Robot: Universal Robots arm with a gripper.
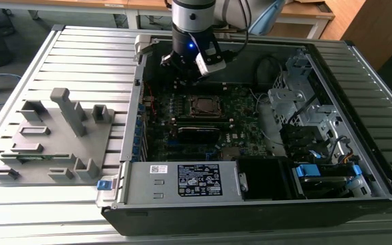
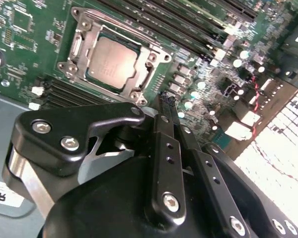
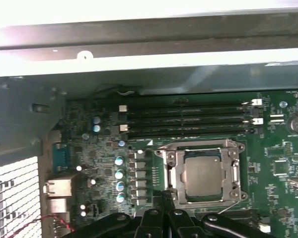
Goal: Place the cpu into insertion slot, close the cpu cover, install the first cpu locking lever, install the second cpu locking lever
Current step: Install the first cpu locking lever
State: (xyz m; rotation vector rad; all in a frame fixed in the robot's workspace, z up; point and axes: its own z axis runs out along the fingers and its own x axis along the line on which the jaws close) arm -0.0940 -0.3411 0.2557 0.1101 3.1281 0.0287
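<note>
The cpu [image 2: 111, 62], a small square chip with a grey metal top, lies flat in the insertion slot [image 2: 75, 47] on the green board. The silver cpu cover [image 2: 148, 74] lies down around the chip's edges, and the chip shows through its window. In the first wrist view the cpu [image 3: 203, 173] sits inside the cover frame [image 3: 234, 166]. My gripper [image 2: 166, 101] hangs above the board just beside the socket, fingers shut together with nothing between them. In the exterior view the gripper [image 1: 188, 77] is a little behind the socket [image 1: 205, 105].
Long black memory slots [image 3: 188, 119] run beside the socket. A labelled grey power supply box [image 1: 182, 181] fills the case's near side, and drive cages [image 1: 305, 102] stand at the exterior view's right. A grey fixture tray [image 1: 53, 132] lies outside the case at the left.
</note>
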